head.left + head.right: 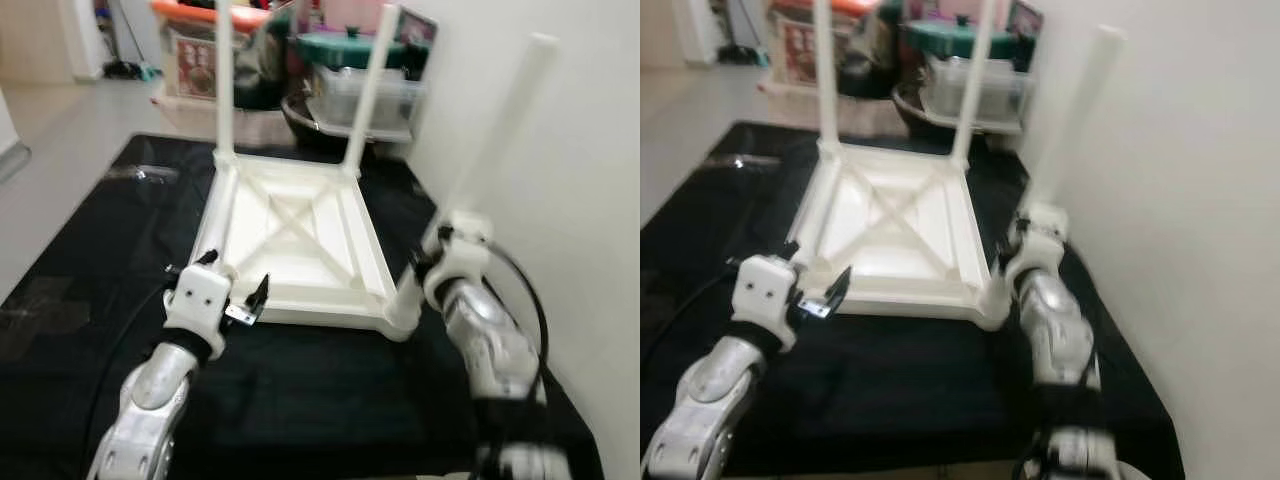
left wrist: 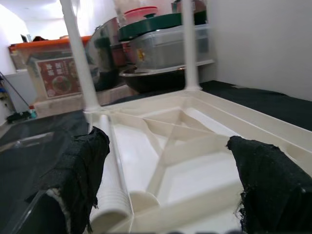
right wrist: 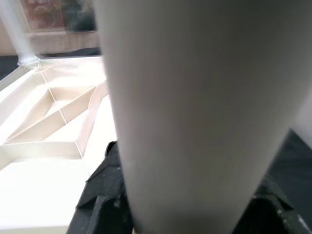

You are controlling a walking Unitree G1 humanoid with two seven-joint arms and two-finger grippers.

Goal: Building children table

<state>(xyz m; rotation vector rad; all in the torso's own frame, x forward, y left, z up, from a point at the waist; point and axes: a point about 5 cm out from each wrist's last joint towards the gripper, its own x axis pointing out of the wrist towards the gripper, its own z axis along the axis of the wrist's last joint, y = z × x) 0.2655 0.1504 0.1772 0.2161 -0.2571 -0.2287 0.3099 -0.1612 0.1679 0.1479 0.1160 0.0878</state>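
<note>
A white children's table top [image 1: 310,318] lies upside down on a black mat [image 1: 100,260]. Two white legs [image 1: 224,80] [image 1: 370,90] stand upright in its far corners. At the near right corner my right gripper [image 1: 425,265] is shut on a third leg [image 1: 500,130], which tilts up toward the wall with its foot at the corner socket. This leg [image 3: 195,112] looms large in the right wrist view. My left gripper [image 1: 237,271] is open just above the near left corner, holding nothing. A loose leg [image 2: 109,165] lies inside the top along its left rim, beside one finger [image 2: 78,180].
A white wall [image 1: 590,200] runs close along the right side of the mat. Clear storage bins with a green lid [image 1: 365,85] and an orange-lidded box [image 1: 195,50] are stacked behind the table top. Pale floor [image 1: 60,130] lies to the left.
</note>
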